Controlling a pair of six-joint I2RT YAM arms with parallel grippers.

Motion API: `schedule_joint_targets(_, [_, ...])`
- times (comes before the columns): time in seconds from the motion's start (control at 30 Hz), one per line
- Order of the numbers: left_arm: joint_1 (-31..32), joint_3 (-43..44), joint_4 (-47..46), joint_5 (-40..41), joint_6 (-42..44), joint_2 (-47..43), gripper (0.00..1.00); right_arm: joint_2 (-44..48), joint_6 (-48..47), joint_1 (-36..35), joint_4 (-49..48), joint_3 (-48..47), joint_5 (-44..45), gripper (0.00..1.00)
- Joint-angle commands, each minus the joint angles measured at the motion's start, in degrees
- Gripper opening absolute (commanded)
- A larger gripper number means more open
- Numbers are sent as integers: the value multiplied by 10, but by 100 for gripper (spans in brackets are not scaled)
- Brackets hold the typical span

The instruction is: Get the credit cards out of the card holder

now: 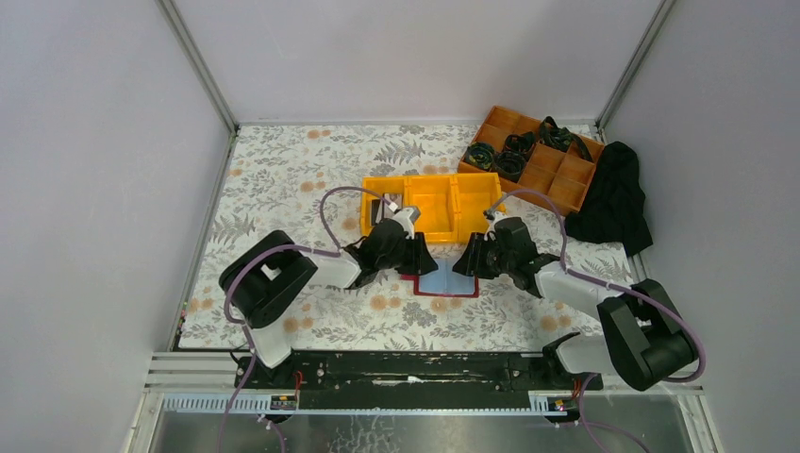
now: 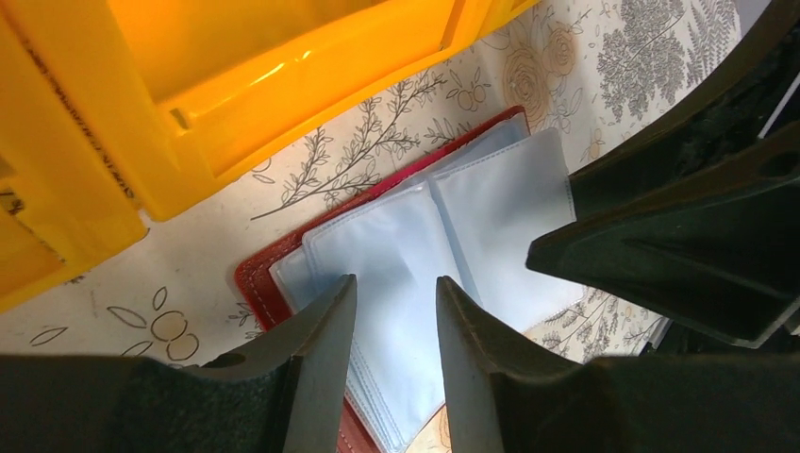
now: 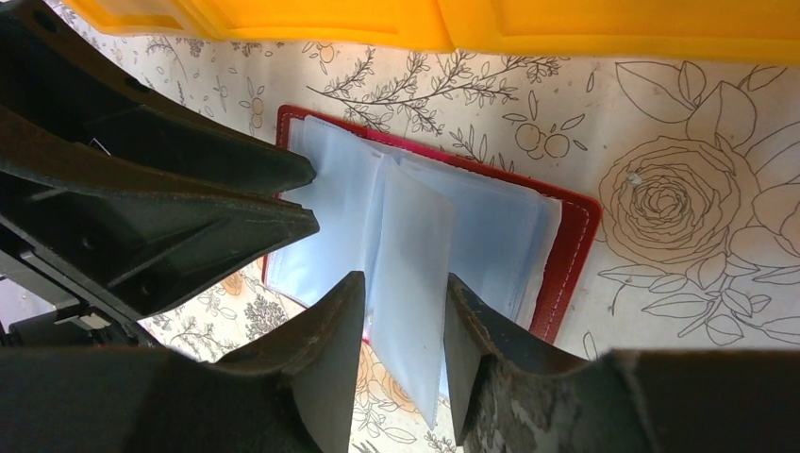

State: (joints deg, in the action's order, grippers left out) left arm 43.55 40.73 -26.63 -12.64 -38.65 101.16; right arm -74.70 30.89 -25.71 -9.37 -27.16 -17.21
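Left gripper (image 2: 396,283) and right gripper (image 3: 404,280) both parted over opened card holder (image 1: 443,280), mid-table beside yellow bin (image 1: 453,200).

No word, number, brand or label can be read in any view. The only trace of writing is a short line of dark, slanted marks on the side wall of the yellow plastic three-compartment bin (image 2: 90,165), seen from the left wrist, and it is too blurred and small to make out. The red folding card holder (image 3: 572,266) with its clear blue-grey sleeves shows no legible print. The cloth on the bench (image 1: 283,179) carries only drawn leaves and flowers.
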Motion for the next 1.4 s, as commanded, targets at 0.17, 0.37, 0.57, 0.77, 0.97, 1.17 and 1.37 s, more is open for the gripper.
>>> schedule_joint_targets(0.17, [14,9,-73,-90,-45,64,44,-20,-5,3,-42,5,-13,41])
schedule_joint_targets(0.37, [18,15,-123,-127,-76,81,44,-34,-1,3,-57,12,-21,40])
schedule_joint_targets(0.57, [18,17,-53,-77,-36,36,44,-33,-2,3,-55,12,-18,40])
schedule_joint_targets(0.77, [17,14,53,15,14,-32,44,-33,-2,3,-57,14,-17,40])
schedule_joint_targets(0.97, [17,5,113,90,35,-64,44,-35,-3,2,-58,14,-18,40])
schedule_joint_targets(1.17, [17,1,138,120,32,-59,45,-39,-3,3,-62,14,-19,40])
schedule_joint_targets(1.37, [18,3,121,98,23,-48,45,-43,-3,3,-63,13,-19,40])
